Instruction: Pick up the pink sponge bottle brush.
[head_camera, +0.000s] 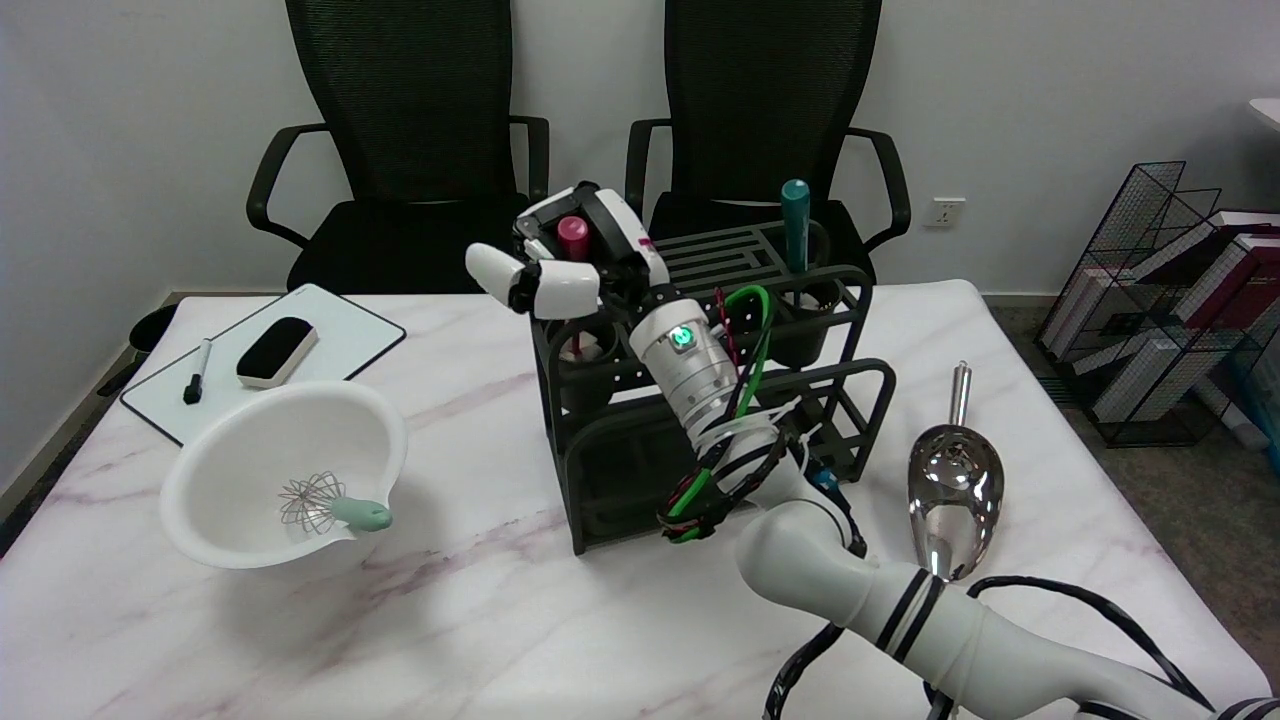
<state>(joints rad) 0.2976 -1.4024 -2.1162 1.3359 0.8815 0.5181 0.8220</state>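
Wrapping our right hand (572, 262) around the pink brush handle (571, 236), fingers curled close about it, we grip high because its sponge end sits down in the rack's (700, 400) far-left cup.

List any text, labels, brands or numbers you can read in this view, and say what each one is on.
No text is readable.
Right hand: a small magenta mark on its white shell, too blurred to read.
Book spines in the wire rack: too small to read.
Marker on the whiteboard: no legible print.
Pink brush handle, black rack, scoop: no lettering seen.
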